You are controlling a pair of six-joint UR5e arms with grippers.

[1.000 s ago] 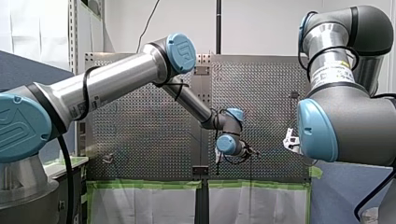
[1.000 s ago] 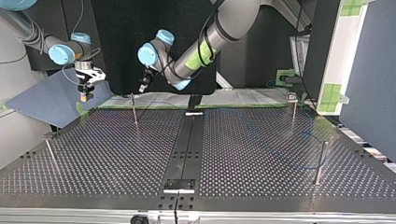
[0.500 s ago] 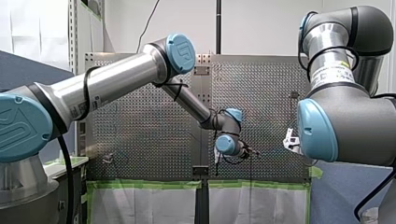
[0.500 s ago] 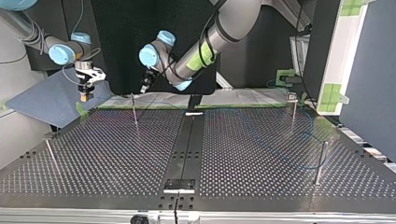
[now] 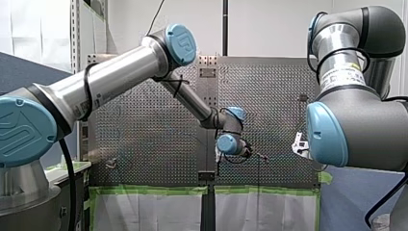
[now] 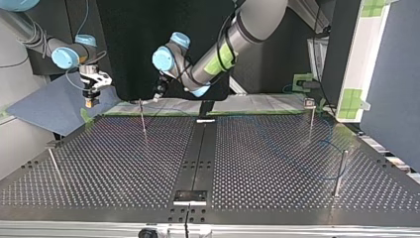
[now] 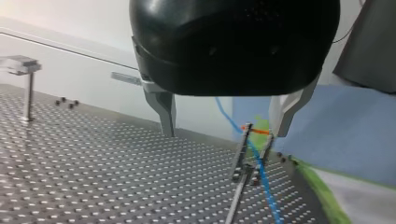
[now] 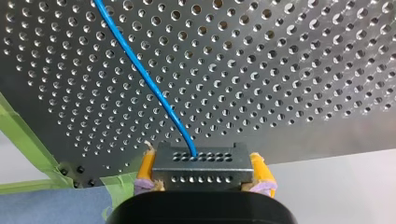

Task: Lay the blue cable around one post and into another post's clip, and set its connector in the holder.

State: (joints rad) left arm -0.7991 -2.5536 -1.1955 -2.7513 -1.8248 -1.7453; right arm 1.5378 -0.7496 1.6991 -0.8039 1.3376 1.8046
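Cable (image 7: 269,196) looks seated in the top view's eleven-o'clock clip post (image 6: 142,119). Left gripper (image 7: 223,133), open and empty, has drawn back. Right gripper (image 8: 201,163) clamps the connector (image 8: 201,171).

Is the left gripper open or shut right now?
Open: left gripper fingers stand wide apart in the left wrist view, holding nothing; the post's clip and blue cable lie ahead.

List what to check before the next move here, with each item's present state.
1. Right gripper shut on the connector: ok.
2. Left gripper open, clip post ahead of its fingers: ok.
3. Blue cable between the clip's prongs: ok.
4. Cable looped around the other post: cannot tell.
5. Connector set down: not ok, the gripper holds it.
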